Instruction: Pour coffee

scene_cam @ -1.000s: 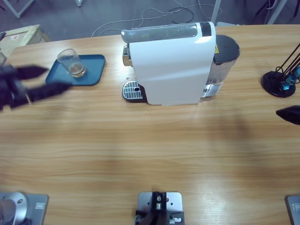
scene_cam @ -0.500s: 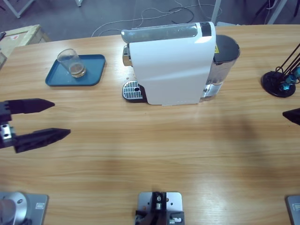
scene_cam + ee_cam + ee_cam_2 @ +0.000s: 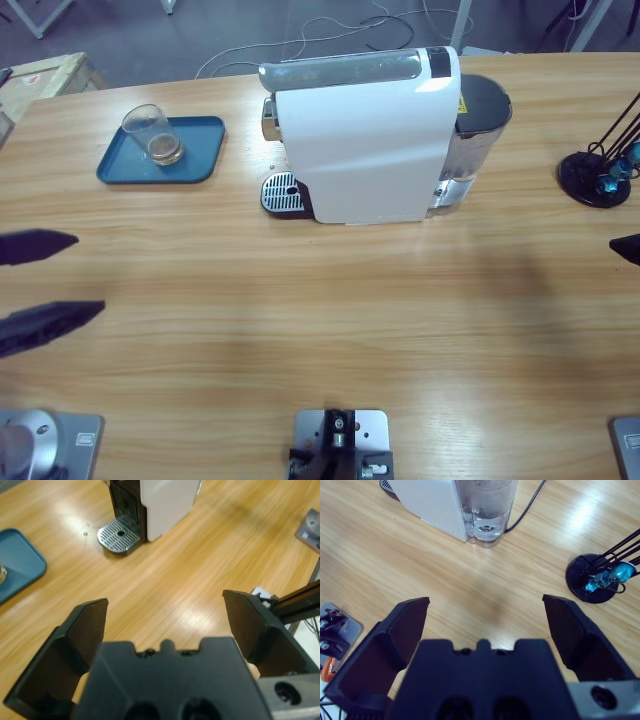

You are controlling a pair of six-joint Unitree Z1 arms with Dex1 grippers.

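Brown coffee, only a thin layer, sits in the bottom of a clear glass standing upright on a dark blue tray at the far left of the bench. Looks set aside on the tray to catch drips and to stay clear of the machine. White coffee machine stands at the far middle, drip grate bare at its left foot, water tank at its right end with a cable trailing away. Left claw hangs at the near left edge, jaws spread wide, holding nothing, well apart from the glass. Right claw hovers over bare wood near the tank, also wide and empty; only a black tip shows at the right edge from above. Black stand with blue capsules rests at the far right. Pouring seems done, judging by the filled glass and the empty claws.
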